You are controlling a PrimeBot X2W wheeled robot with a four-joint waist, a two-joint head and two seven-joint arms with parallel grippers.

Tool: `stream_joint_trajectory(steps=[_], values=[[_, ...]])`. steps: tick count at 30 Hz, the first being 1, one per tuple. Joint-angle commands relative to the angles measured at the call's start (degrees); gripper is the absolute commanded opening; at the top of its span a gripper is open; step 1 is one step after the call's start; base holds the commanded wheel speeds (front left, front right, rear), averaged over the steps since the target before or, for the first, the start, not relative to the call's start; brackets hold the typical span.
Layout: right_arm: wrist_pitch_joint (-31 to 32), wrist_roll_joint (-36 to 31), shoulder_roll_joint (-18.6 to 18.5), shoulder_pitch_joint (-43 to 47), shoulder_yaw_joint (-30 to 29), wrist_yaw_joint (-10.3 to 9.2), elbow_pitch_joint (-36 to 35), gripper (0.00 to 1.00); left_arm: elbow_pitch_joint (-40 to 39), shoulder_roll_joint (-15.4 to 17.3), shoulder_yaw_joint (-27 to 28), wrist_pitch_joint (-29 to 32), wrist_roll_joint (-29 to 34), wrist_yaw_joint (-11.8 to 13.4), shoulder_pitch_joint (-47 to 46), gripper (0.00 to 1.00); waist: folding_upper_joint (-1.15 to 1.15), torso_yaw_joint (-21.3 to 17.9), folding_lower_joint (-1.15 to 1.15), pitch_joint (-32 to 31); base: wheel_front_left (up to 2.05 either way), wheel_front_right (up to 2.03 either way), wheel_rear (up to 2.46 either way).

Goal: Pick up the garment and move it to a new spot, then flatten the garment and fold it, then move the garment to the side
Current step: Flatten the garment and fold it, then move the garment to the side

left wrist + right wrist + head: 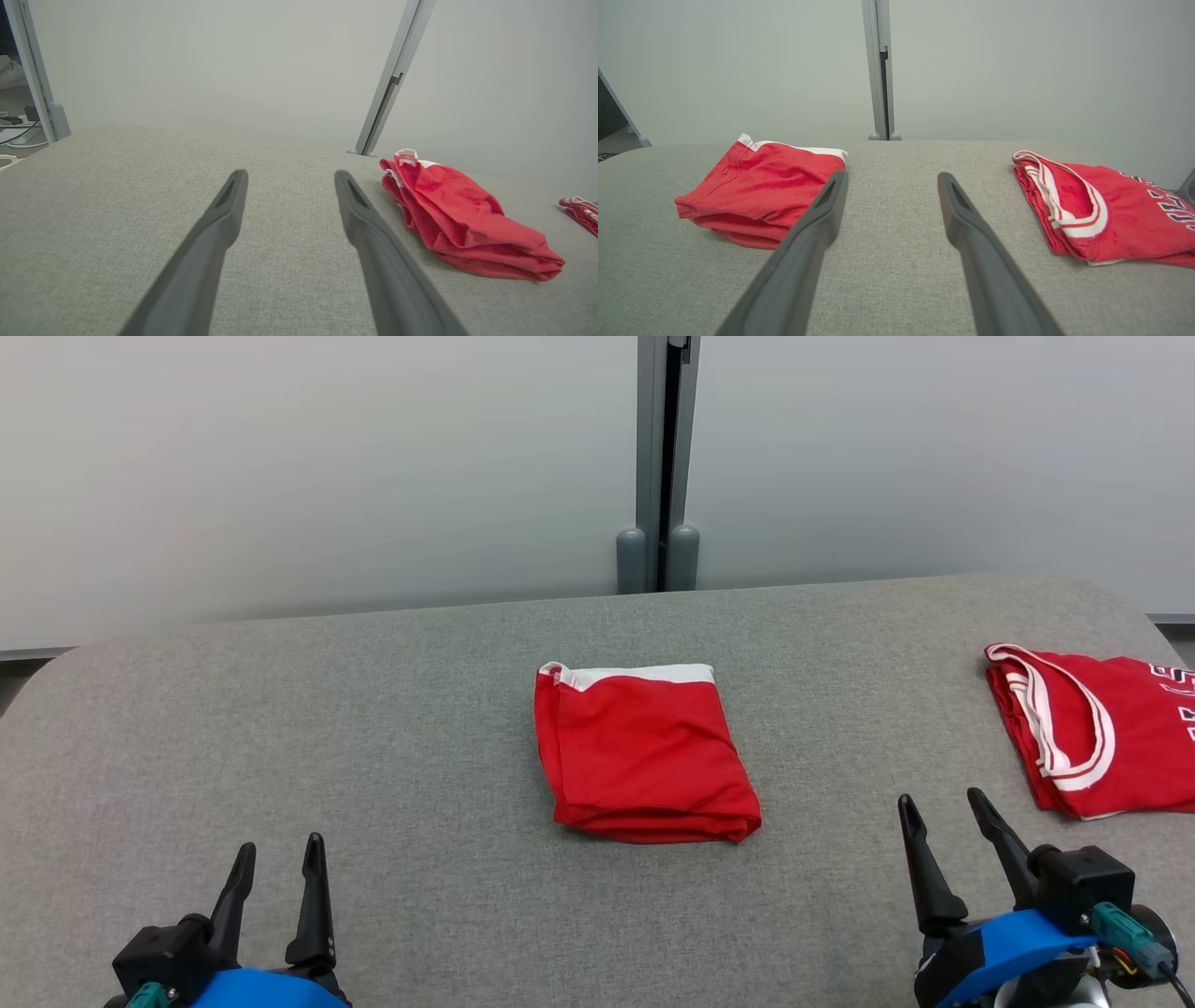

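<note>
Folding is judged done; the red shorts must next be grasped by the left gripper and right gripper, both released and empty, and moved aside.

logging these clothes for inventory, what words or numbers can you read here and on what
jersey: dark letters, cut off at the picture's edge, not readable
folded red garment: small tag at the white band, too small to read
nothing else carries text
</note>
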Motion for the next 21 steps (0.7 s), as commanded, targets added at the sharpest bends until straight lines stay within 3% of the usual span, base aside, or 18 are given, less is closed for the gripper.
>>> stream_joint_trajectory(steps=[1,21], values=[[-0.4,0.3,0.0,0.7,-0.2,0.03,0.3,1.00,0.1,0.1,0.0,-0.1,0.1,0.3,0.6,1.00,0.00,0.2,0.00,-0.1,0.00,0.00,0.00],[0.2,1.2,0.0,0.9,-0.4,0.03,1.3,1.00,-1.3,0.5,-0.2,-0.2,0.2,1.3,1.5,1.00,0.00,1.0,0.00,0.2,0.00,0.00,0.00]])
